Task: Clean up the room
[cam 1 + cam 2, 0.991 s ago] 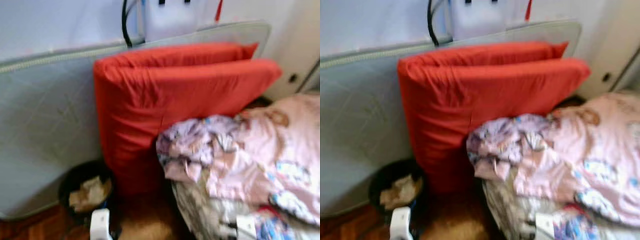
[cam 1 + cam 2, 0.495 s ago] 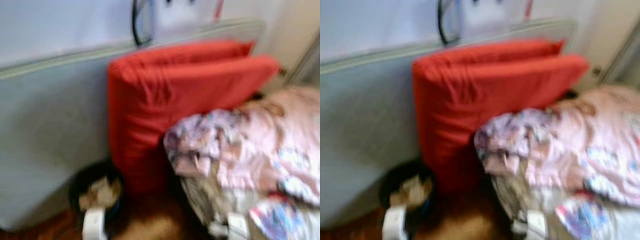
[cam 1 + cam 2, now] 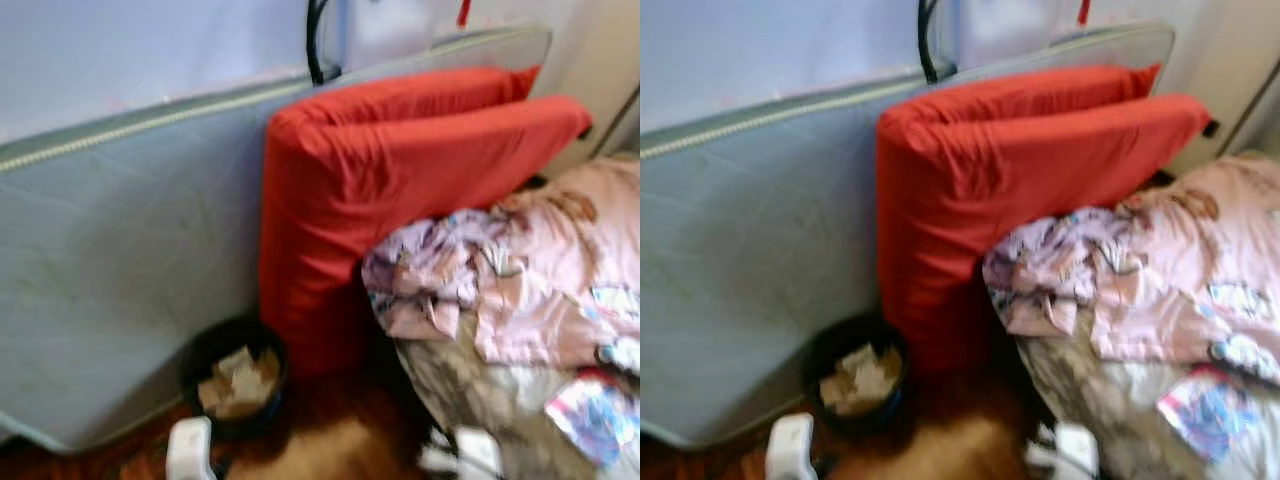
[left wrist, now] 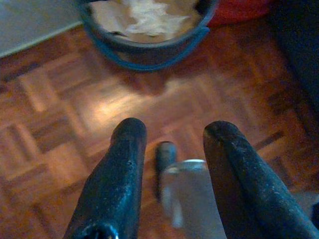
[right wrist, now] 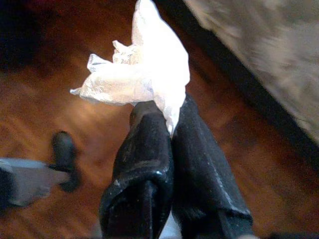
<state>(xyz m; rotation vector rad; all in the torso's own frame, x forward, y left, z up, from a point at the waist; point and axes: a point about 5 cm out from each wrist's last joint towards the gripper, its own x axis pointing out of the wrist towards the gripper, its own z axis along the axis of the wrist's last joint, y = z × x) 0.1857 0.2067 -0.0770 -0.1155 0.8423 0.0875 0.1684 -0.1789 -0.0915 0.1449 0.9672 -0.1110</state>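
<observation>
Pinching a crumpled white tissue (image 5: pixel 142 74) between closed fingers (image 5: pixel 144 154), the right gripper (image 5: pixel 169 124) hangs above the parquet floor (image 4: pixel 60 129), close to the edge of the bed (image 5: pixel 269 45). The tissue stands up from the fingertips, well clear of the wood. The left gripper (image 4: pixel 169 137) is also held low over the floor, its two fingers (image 4: pixel 124 164) apart and empty. Just beyond them sits a dark bin (image 4: pixel 149 47), its blue-trimmed rim toward the gripper and crumpled paper (image 4: pixel 144 15) inside.

From the head, the white wrists of both arms show at the lower edge, left (image 3: pixel 190 450) and right (image 3: pixel 478 455). The bin (image 3: pixel 235 375) stands on the floor ahead of the left wrist, touching or nearly touching the foot of a red cushion (image 3: pixel 400 190). The cushion is folded double and propped upright against a grey mattress (image 3: pixel 120 270), which itself leans on the pale wall (image 3: pixel 120 50). To the right lies the bed, heaped with a pink patterned quilt (image 3: pixel 520 290) that presses against the cushion. A black cable (image 3: pixel 315 40) drops behind the mattress top. The head views are blurred.
</observation>
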